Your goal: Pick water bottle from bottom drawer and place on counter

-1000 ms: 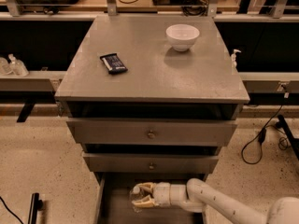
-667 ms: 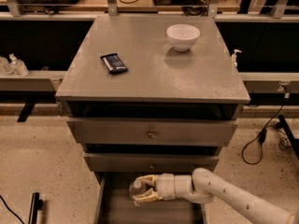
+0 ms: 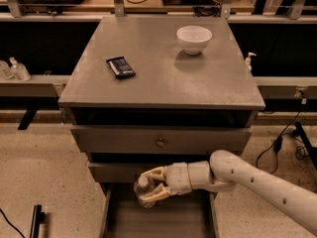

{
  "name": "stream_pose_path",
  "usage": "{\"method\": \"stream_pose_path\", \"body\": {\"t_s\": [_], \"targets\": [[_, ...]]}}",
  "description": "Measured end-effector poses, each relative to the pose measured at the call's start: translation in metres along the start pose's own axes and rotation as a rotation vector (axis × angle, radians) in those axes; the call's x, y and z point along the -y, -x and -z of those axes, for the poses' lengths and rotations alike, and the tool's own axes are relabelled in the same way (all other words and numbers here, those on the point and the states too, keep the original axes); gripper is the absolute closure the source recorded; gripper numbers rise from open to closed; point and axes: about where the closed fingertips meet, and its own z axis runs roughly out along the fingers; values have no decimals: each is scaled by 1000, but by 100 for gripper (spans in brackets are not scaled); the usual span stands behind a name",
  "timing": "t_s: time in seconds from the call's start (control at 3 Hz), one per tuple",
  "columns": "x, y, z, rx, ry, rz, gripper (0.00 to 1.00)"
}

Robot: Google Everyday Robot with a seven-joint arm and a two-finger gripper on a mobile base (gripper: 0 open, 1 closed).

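My gripper (image 3: pixel 150 186) is shut on the water bottle (image 3: pixel 142 186), a small clear bottle held above the open bottom drawer (image 3: pixel 158 216), in front of the middle drawer. The white arm (image 3: pixel 247 180) reaches in from the lower right. The grey counter (image 3: pixel 163 68) lies above and behind, well higher than the bottle. The bottle's cap is partly hidden by the fingers (image 3: pixel 153 173).
A white bowl (image 3: pixel 194 38) stands at the counter's back right and a dark snack bar (image 3: pixel 120 67) lies at its left. The top drawer with a round knob (image 3: pixel 160 143) is shut. A white pump bottle (image 3: pixel 249 60) stands on the bench at the right; clear bottles (image 3: pixel 15 69) at the left.
My gripper has risen with the water bottle out of the bottom drawer, up to the level of the middle drawer's front. The arm has lifted with it.
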Motion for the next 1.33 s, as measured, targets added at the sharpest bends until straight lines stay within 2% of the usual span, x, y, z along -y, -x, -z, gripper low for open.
{"method": "stream_pose_path", "body": {"t_s": [0.33, 0.67, 1.0, 1.33], "targets": [[4, 19, 6, -21, 8, 30, 100], [4, 25, 5, -42, 28, 34, 100], [-2, 74, 15, -67, 49, 46, 100], [7, 157, 44, -84, 39, 125, 100]]}}
